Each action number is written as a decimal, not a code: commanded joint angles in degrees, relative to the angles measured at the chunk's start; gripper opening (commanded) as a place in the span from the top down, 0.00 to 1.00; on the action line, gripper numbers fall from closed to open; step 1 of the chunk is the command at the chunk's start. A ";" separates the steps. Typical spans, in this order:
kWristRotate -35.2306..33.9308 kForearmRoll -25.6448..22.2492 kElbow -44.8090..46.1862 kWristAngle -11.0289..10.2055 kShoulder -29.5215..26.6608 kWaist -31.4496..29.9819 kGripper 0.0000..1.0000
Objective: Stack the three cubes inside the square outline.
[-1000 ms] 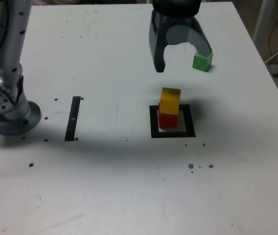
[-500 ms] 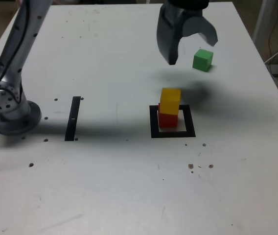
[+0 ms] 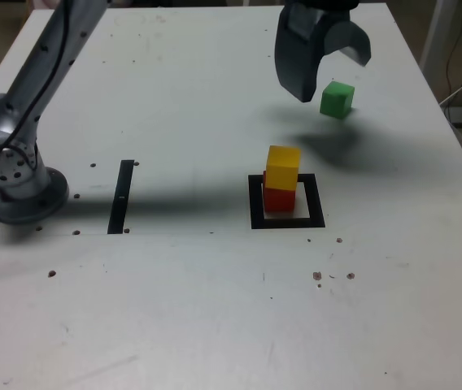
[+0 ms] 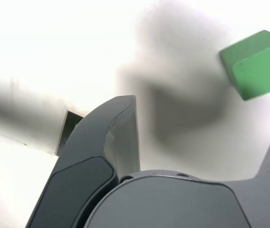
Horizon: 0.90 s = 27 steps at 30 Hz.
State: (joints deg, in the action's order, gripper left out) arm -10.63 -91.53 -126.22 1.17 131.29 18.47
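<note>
We see a silver-grey metal arm (image 3: 48, 61) rising from a rounded base joint (image 3: 7, 175) dotted with small dark screw holes. Beside the green cube (image 3: 337, 98), its gripper (image 3: 333, 75) shows two curved fingers, dark grey outside and lighter grey inside.

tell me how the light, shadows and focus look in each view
Exterior view: even light, sharp; the open gripper throws a soft dark shadow on the table beside the green cube, and the arm's shadow runs in a band across the table to the square outline. Wrist view: the table is blown out to white, the gripper's fingers are sharp, and the green cube is slightly blurred.
</note>
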 commanded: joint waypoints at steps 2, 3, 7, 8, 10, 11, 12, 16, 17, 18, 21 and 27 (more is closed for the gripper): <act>-1.89 -0.72 -1.23 0.46 0.45 0.88 0.01; -2.36 -0.75 -1.50 0.52 0.50 1.01 0.01; -3.88 -0.89 -2.68 0.66 1.04 1.44 0.01; -4.16 -0.91 -2.92 0.71 1.25 1.60 0.01; -4.54 -0.96 -3.34 0.90 1.78 2.01 0.01; -4.66 -0.97 -3.53 1.01 2.10 2.25 0.01; -4.74 -0.99 -3.74 1.12 2.44 2.49 0.01; -4.88 -1.02 -4.82 1.63 4.12 3.37 0.01; -4.88 -1.02 -5.14 1.77 4.59 3.58 0.01; -4.89 -1.02 -5.47 1.92 5.09 3.77 0.01; -4.90 -1.04 -6.60 2.37 6.63 4.23 0.01; -4.84 -1.34 -9.51 3.57 10.15 4.61 0.01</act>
State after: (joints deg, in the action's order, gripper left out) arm -15.41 -92.14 -135.28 4.60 140.36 22.91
